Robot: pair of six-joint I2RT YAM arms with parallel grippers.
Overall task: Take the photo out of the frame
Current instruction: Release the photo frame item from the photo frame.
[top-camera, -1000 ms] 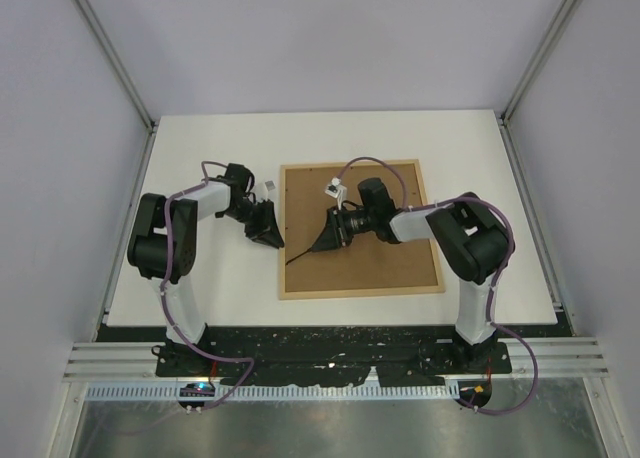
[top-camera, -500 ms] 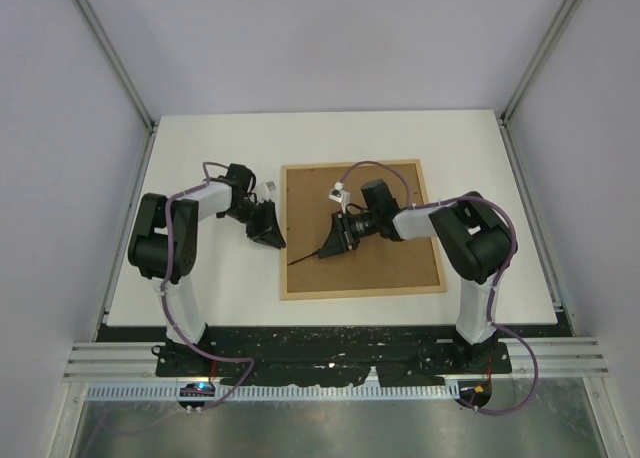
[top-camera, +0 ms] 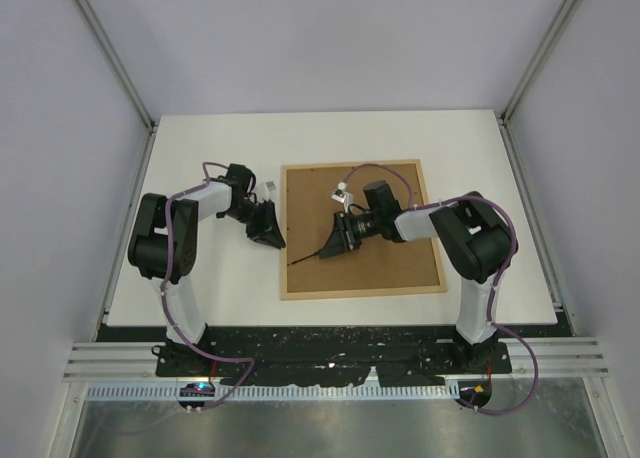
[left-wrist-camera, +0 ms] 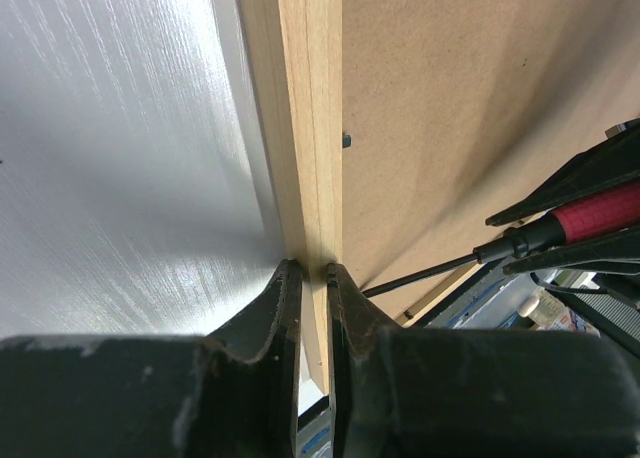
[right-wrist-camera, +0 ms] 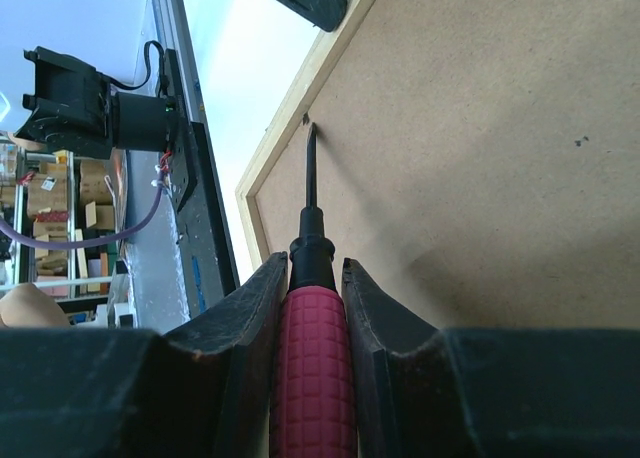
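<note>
The frame (top-camera: 433,278) lies face down on the white table, brown fibreboard back (top-camera: 380,263) up. The photo is hidden under it. My left gripper (top-camera: 274,240) is shut on the frame's left wooden rail (left-wrist-camera: 305,178), one finger on each side. My right gripper (top-camera: 328,246) is shut on the red-handled screwdriver (right-wrist-camera: 312,378). Its black shaft (right-wrist-camera: 311,168) lies low over the backing, tip at a small metal tab (right-wrist-camera: 304,118) by the left rail. The screwdriver also shows in the left wrist view (left-wrist-camera: 590,213).
The white table (top-camera: 220,148) extends around the frame. Grey enclosure walls stand on the left, back and right. A black rail (top-camera: 330,343) with the arm bases runs along the near edge. Another small tab (left-wrist-camera: 346,138) sits on the backing near the left rail.
My right gripper has drawn slightly right over the backing with the screwdriver, its tip staying near the left rail. The left gripper has not moved.
</note>
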